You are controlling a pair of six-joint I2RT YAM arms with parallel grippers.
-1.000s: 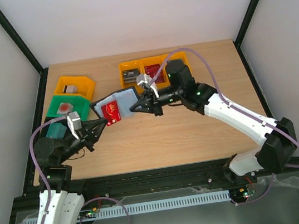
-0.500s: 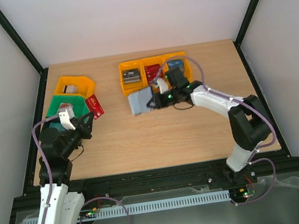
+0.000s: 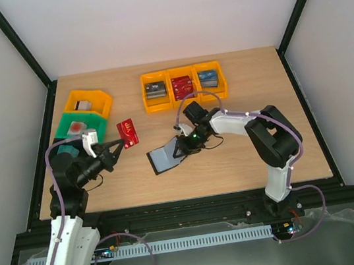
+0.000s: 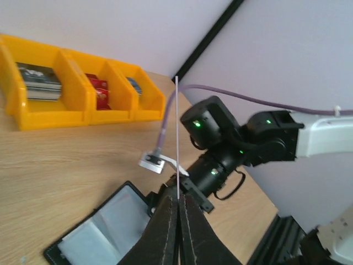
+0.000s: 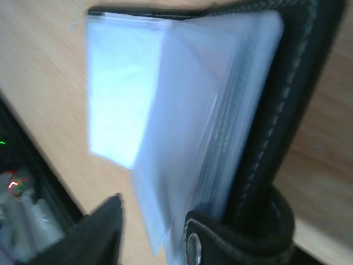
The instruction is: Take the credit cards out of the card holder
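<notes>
The holder now lies open on the worktop, right pincer at its edge, grip unclear. The left pincer, clamped on a red card, has pulled clear.

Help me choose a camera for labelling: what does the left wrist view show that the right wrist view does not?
Only the left wrist: the left gripper pinching a credit card seen edge-on, the yellow bins of cards and the right arm. Only the right wrist: a close look at the clear sleeves and the snap stud. Both: the open card holder on the wooden table.
</notes>
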